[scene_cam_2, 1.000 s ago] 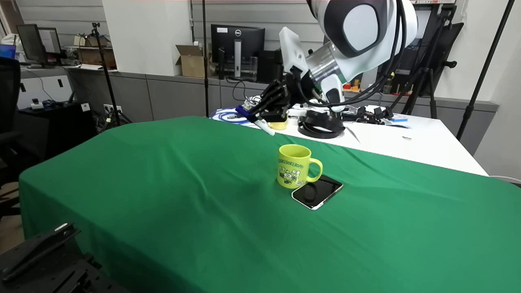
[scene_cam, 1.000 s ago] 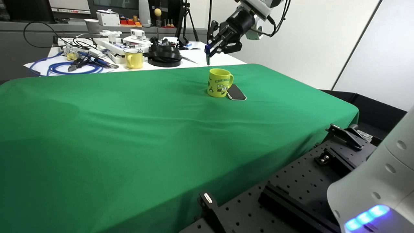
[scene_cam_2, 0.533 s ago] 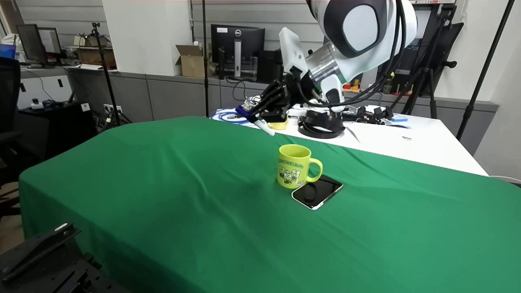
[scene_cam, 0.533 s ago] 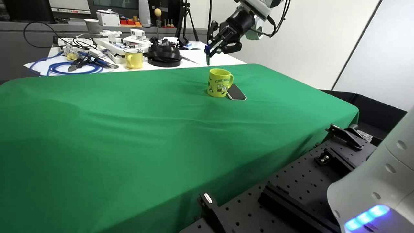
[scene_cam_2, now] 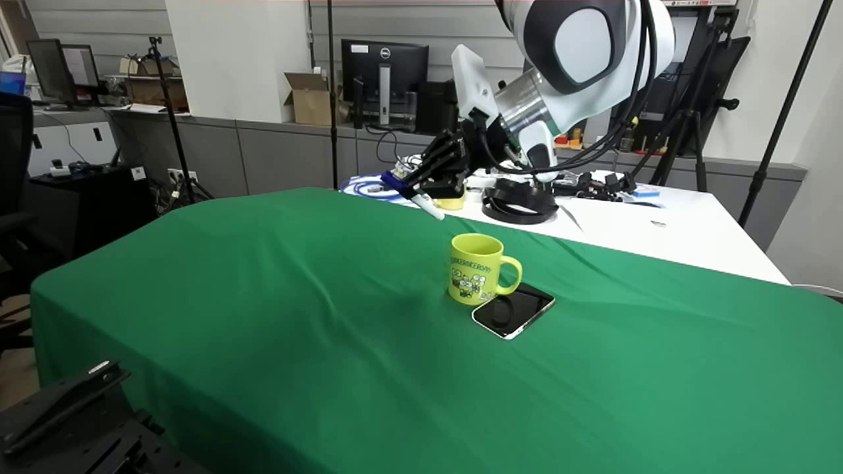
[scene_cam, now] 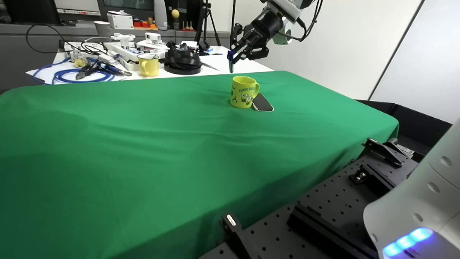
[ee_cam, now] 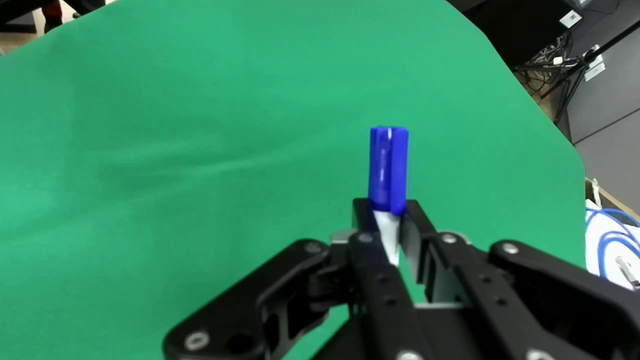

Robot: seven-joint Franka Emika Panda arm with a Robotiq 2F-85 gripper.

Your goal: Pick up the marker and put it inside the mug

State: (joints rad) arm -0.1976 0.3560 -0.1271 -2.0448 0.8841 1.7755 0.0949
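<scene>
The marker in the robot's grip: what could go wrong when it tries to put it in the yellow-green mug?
The marker slants in an exterior view, so it might knock the yellow-green mug instead of going in. The gripper pinches it just below the blue cap, so a bump could perhaps swivel it. A phone lies close beside the mug; a dropped marker might hit it.
</scene>
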